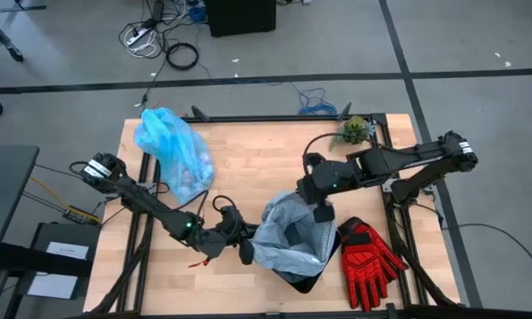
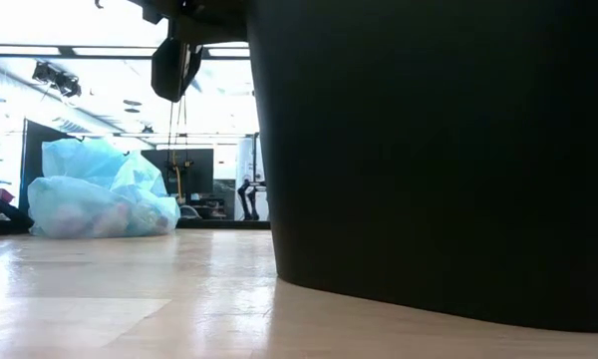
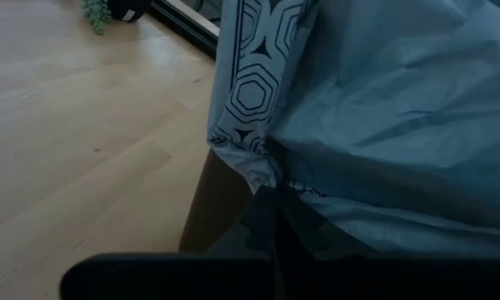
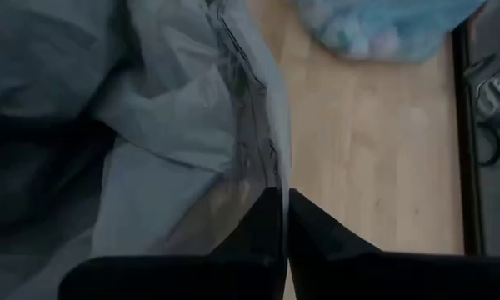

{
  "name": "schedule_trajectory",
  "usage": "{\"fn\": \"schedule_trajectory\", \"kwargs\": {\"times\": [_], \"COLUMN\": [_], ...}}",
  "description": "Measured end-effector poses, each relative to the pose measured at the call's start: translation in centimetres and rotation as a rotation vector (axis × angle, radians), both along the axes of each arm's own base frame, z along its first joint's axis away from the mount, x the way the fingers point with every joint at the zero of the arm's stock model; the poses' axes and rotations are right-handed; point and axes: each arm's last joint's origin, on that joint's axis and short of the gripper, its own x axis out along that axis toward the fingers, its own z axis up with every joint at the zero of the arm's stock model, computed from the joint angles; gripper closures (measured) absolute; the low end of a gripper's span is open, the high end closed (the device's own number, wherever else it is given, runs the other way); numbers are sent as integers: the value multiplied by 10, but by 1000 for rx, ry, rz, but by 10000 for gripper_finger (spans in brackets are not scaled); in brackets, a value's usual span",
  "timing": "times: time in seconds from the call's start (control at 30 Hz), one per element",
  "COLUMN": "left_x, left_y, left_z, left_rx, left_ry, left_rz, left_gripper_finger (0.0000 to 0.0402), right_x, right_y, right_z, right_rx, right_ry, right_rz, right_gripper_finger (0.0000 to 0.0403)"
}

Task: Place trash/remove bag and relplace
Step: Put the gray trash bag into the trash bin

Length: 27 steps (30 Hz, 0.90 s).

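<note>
Both hands clamped on grey-blue liner (image 1: pixel 288 232) — left hand (image 1: pixel 246 251), right hand (image 1: pixel 322 213)

Bright cyan-blue translucent bag (image 1: pixel 171 151), far left; paler grey-blue bag (image 1: pixel 288 235) printed with dark hexagons over a black bin (image 2: pixel 439 150); red-and-black gloves (image 1: pixel 369 258), near right; pale wood table (image 1: pixel 248 151).
</note>
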Motion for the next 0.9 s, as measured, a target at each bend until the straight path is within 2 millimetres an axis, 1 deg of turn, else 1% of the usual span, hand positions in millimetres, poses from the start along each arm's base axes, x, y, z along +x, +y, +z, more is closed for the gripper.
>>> {"fn": "schedule_trajectory", "kwargs": {"times": [0.17, 0.37, 0.47, 0.57, 0.67, 0.77, 0.9], "left_x": [0, -1, -3, -3, -1, -1, -3], "left_y": [-2, -4, -4, -5, -9, -13, -17], "left_z": [-2, -5, -9, -9, -4, 2, 3], "left_rx": [-18, -26, -17, -26, -53, -44, -37], "left_ry": [28, 76, 112, 123, 73, 17, 11], "left_rz": [-78, -147, -160, -188, -265, -311, -327], "left_gripper_finger": [396, 396, 396, 396, 396, 396, 396], "right_x": [-7, -10, -10, -13, -18, -25, -34], "right_y": [-12, -18, -17, -13, 1, 18, 29], "right_z": [-8, -10, -13, -26, -35, -29, -17], "right_rx": [19, 209, 238, 267, 299, 283, 284], "right_ry": [123, 186, 212, 257, 281, 240, 163], "right_rz": [-36, 41, 50, 50, 64, 101, 123], "right_gripper_finger": [403, 403, 403, 403, 403, 403, 397]}}
